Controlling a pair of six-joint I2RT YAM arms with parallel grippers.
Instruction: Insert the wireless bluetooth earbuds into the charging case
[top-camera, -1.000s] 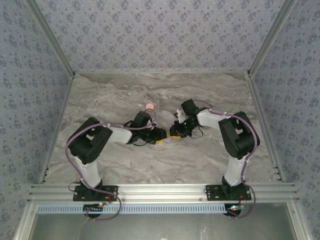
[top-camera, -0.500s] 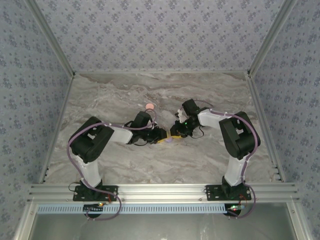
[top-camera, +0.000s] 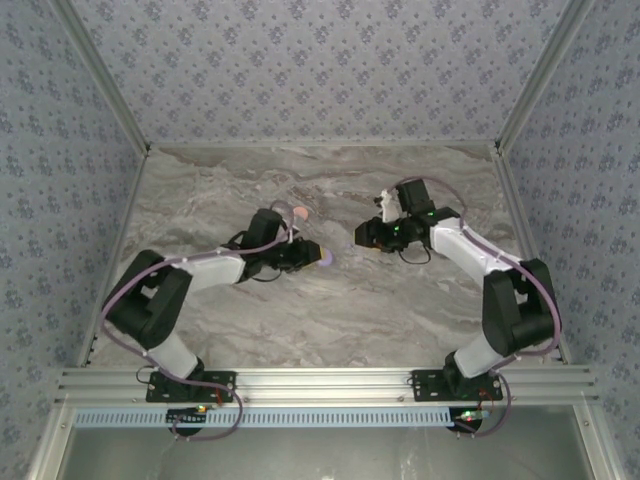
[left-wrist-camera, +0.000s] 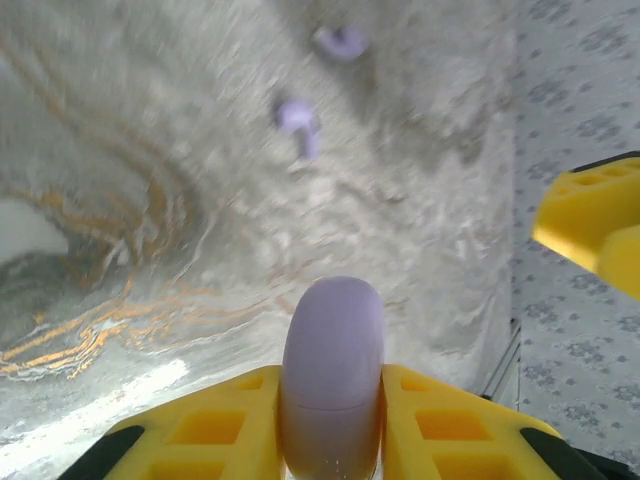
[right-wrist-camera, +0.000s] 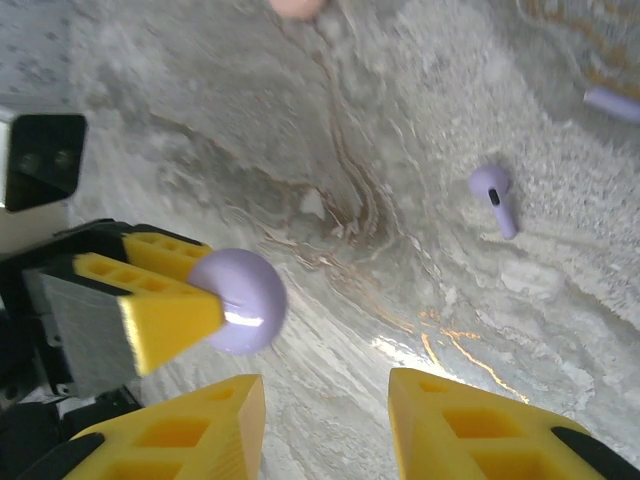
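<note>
Pink disc (top-camera: 298, 212): lies on the desk (top-camera: 220, 190), up and a little left of the purple case and apart from it.
Left pincer (left-wrist-camera: 332, 390): narrow, clamped on the purple case (left-wrist-camera: 332, 335) with a yellow finger on each side; the case's rounded end sticks out past the fingertips.
Purple earbuds (left-wrist-camera: 298, 122): two lie loose on the desk, near the purple case but not touching it; the farther one (left-wrist-camera: 340, 42) is blurred.
Right pincer (right-wrist-camera: 325, 430): right of the purple case and apart from it, jaws spread with nothing between them.
</note>
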